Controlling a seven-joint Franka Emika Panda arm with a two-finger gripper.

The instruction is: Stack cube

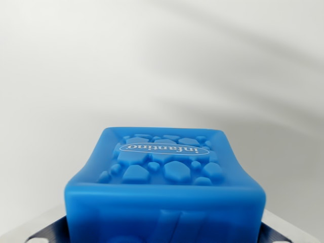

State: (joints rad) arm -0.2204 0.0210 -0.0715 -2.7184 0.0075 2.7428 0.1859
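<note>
A soft blue cube (164,192) fills the lower middle of the wrist view, very close to the camera. Its upper face has raised pebble shapes and a white oval "infantino" label. My gripper (164,230) sits around it. Only grey metal parts of the fingers (48,230) show at the bottom left and bottom right corners, pressed against the cube's sides. The cube's side walls bow inward. The fingertips are hidden behind the cube. No second cube is in view.
A plain white surface (162,61) with soft grey shadows stretches behind and around the cube. Nothing else shows on it.
</note>
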